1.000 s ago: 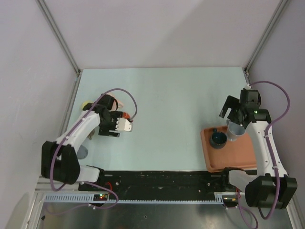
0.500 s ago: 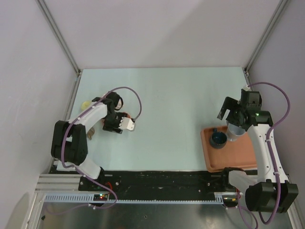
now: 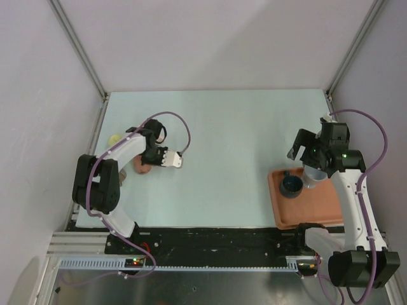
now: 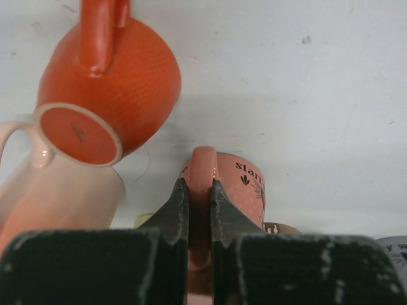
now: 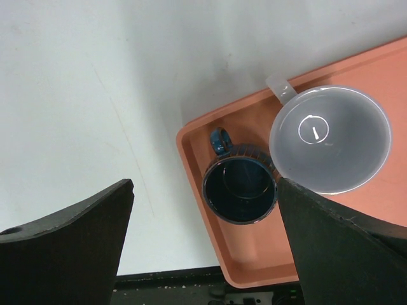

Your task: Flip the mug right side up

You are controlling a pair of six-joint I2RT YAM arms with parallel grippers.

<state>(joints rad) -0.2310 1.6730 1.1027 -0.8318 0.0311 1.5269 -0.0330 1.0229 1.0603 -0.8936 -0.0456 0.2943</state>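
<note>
The left gripper (image 4: pixel 198 185) is seen clenched on the handle (image 4: pixel 203 162) of a salmon-pink ceramic mug with black lettering (image 4: pixel 247 189); the handle is pinched between the two dark fingers (image 4: pixel 170 213). From the wrist view alone it cannot be told whether this mug is lifted or resting on the pale blue-green table (image 4: pixel 305 89), nor which way its opening faces. In the top view the mug (image 3: pixel 142 167) is found towards 9 o'clock on the table, near the left edge.

At 10 o'clock from the pinched handle, an orange textured mug (image 4: pixel 117 79) is seen on its side, its flat base turned to the camera and its handle pointing to 12 o'clock. A pale pink glossy mug (image 4: pixel 60 190) is placed at 9 o'clock, touching the orange one's base.

The right gripper (image 5: pixel 205 185) is held with its fingers spread wide and nothing between them, above an orange plastic tray (image 5: pixel 359 222) lying towards 4 o'clock on the table. On the tray a dark blue mug (image 5: pixel 240 189) stands mouth up, and a clear plastic cup (image 5: pixel 331 138) sits just beside it at 2 o'clock.
</note>
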